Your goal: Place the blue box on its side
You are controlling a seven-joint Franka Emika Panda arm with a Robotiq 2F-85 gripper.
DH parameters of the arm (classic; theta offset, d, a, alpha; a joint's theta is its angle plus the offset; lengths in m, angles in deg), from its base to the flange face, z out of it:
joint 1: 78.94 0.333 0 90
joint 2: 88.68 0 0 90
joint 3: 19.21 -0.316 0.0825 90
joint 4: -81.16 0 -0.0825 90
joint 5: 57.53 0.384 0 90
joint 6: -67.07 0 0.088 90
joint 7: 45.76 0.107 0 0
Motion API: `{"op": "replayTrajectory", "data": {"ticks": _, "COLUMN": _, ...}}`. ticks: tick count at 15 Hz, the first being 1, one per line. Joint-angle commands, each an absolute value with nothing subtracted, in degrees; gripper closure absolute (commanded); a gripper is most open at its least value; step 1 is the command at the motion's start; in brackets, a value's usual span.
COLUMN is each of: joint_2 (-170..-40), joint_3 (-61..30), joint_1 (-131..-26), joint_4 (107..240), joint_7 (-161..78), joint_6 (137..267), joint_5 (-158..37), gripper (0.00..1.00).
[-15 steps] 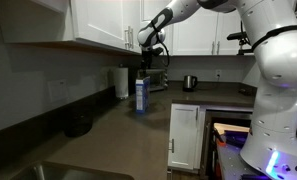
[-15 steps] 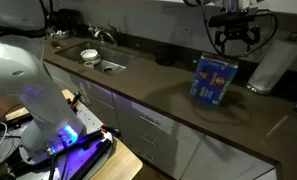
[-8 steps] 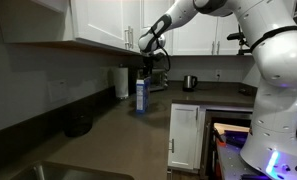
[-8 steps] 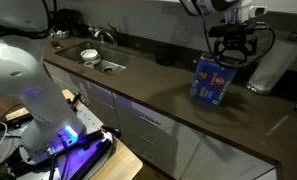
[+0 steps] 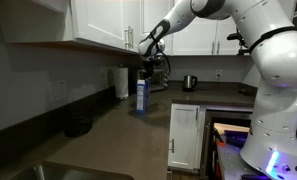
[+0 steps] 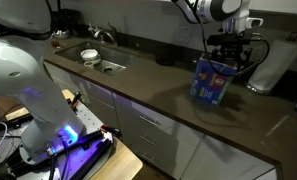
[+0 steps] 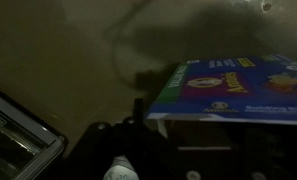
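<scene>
The blue box (image 6: 213, 82) stands upright on the dark counter (image 6: 158, 95), near the paper towel roll (image 6: 273, 65). The gripper (image 6: 231, 52) hangs just over its top edge with its claws spread, likely placed there to grasp the box or tip it over. A white bowl (image 6: 89, 55) sits in the sink (image 6: 113, 67); what the bowl holds cannot be made out.

exterior view looks along the countertop (image 5: 113, 125) from the sink (image 5: 48, 172) end, exterior view faces the cabinet fronts (image 6: 163, 125), nearer, wrist view close over the blue box (image 7: 238, 85), common to all
</scene>
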State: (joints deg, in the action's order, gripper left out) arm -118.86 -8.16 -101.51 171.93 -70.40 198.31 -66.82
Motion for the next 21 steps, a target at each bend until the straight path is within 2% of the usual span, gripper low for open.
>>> {"op": "replayTrajectory", "data": {"ticks": 1, "joint_2": -120.51, "joint_3": -9.57, "joint_1": -103.13, "joint_4": 169.88, "joint_7": -73.26, "joint_6": 197.43, "joint_5": -64.64, "gripper": 0.37}}
{"op": "replayTrajectory", "data": {"ticks": 2, "joint_2": -120.61, "joint_3": -9.67, "joint_1": -103.17, "joint_4": 169.95, "joint_7": -73.22, "joint_6": 197.41, "joint_5": -64.55, "gripper": 0.56}}
{"op": "replayTrajectory", "data": {"ticks": 3, "joint_2": -120.58, "joint_3": -9.82, "joint_1": -103.22, "joint_4": 170.13, "joint_7": -73.35, "joint_6": 197.30, "joint_5": -64.52, "gripper": 0.58}}
{"op": "replayTrajectory", "data": {"ticks": 9, "joint_2": -117.25, "joint_3": -10.16, "joint_1": -102.89, "joint_4": 172.71, "joint_7": -73.80, "joint_6": 195.82, "joint_5": -64.87, "gripper": 0.97}}
{"op": "replayTrajectory", "data": {"ticks": 10, "joint_2": -116.51, "joint_3": -10.08, "joint_1": -102.72, "joint_4": 173.16, "joint_7": -73.93, "joint_6": 195.68, "joint_5": -65.17, "gripper": 1.00}}
{"op": "replayTrajectory", "data": {"ticks": 21, "joint_2": -102.86, "joint_3": -8.92, "joint_1": -99.57, "joint_4": 185.97, "joint_7": -76.71, "joint_6": 196.26, "joint_5": -69.68, "gripper": 1.00}}
